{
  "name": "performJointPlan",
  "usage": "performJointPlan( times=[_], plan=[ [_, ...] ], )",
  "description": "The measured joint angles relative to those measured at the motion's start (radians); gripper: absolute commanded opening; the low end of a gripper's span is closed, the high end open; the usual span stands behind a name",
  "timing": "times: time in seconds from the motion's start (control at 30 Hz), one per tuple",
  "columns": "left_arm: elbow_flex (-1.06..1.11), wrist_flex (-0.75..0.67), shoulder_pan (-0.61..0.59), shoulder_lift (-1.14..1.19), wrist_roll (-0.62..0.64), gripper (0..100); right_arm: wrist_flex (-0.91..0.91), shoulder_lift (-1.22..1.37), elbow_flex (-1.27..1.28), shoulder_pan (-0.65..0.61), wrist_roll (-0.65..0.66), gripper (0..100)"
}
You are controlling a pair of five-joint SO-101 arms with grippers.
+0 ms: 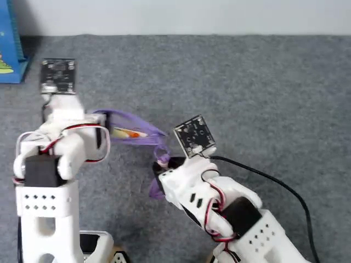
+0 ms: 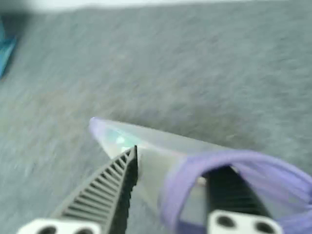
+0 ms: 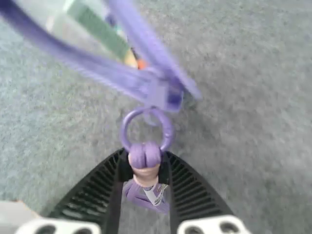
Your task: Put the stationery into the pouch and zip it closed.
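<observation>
A see-through purple pouch hangs above the grey carpet between the two arms. Stationery shows inside it: an orange-tipped piece and a green one. My left gripper is opening around the pouch's end, one finger on each side of the wall. My right gripper is shut on the purple zipper pull, whose ring hangs from the slider at the pouch's other end. In the high view the right gripper is just below that end.
A blue box stands at the far left edge by the back wall. A black cable trails from the right arm across the grey carpet.
</observation>
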Motion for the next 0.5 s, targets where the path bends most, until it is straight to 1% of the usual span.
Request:
performJointPlan(
  times=[0.17, 0.37, 0.5],
  plan=[
    [0.025, -0.141, 0.169, 0.003, -0.005, 26, 0.08, -0.06, 0.0, 0.0, 0.0, 0.7],
    [0.112, -0.328, 0.37, 0.003, -0.008, 26, 0.155, -0.161, 0.0, -0.006, 0.0, 0.7],
    [0.14, -0.377, 0.43, 0.003, -0.008, 26, 0.157, -0.247, 0.049, -0.002, 0.0, 0.7]
  ],
)
